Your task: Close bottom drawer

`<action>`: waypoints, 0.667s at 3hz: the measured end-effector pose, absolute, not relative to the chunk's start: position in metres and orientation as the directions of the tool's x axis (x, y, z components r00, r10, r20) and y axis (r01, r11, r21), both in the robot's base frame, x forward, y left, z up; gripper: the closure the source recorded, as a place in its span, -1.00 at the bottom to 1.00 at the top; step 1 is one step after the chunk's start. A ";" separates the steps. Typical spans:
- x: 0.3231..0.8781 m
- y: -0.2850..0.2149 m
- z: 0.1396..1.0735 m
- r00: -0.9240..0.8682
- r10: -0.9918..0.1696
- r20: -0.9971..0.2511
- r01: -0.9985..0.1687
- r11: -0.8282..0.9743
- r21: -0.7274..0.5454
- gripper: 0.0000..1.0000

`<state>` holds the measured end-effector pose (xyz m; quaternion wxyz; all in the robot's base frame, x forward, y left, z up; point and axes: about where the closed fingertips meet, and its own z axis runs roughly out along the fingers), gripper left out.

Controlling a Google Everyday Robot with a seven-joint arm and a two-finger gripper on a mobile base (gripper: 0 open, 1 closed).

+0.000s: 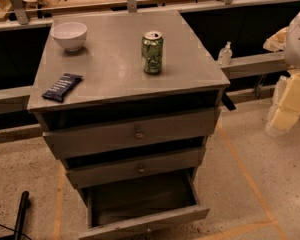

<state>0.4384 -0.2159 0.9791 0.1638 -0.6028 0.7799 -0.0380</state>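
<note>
The grey cabinet has three drawers. The bottom drawer is pulled far out toward me, showing its dark interior; its slim front panel reaches the lower frame edge, where its knob barely shows. The middle drawer and top drawer stand slightly out. My gripper is open. Its pale white and yellowish parts show at the right edge, right of the cabinet and apart from it.
On the cabinet top stand a white bowl, a green can and a dark snack bar. A small clear bottle sits on a ledge behind right. A black rod lies on the floor lower left.
</note>
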 end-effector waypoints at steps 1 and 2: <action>0.438 -0.216 0.978 -0.221 -0.952 -0.213 -0.927 0.273 -0.258 -1.00; 0.430 -0.220 0.945 -0.246 -0.945 -0.218 -0.928 0.295 -0.230 -1.00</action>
